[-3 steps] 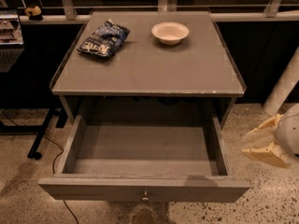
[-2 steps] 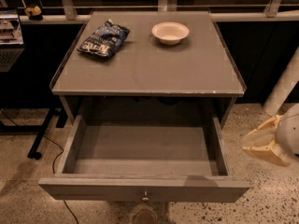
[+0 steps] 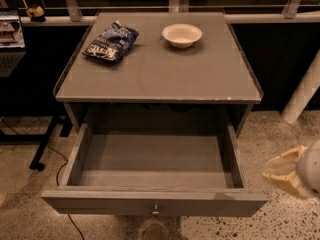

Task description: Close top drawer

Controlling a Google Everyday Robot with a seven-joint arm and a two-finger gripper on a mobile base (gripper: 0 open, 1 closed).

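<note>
The top drawer [image 3: 100,203] of the grey cabinet is pulled far out toward the camera. Its shallow box is empty, and a small round metal knob [image 3: 155,211] sits at the centre of the long front panel. My gripper [image 3: 286,172] is a cream-coloured shape at the right edge of the view. It hangs to the right of the drawer's front right corner, apart from it and touching nothing.
On the cabinet top [image 3: 200,79] lie a blue snack bag [image 3: 111,41] at the back left and a white bowl [image 3: 182,34] at the back centre. A white post [image 3: 304,90] stands at the right. A black stand leg [image 3: 44,144] and a cable [image 3: 62,174] are on the floor at the left.
My gripper has moved slightly lower at the right edge of the view. The drawer and the things on the cabinet top have not moved.
</note>
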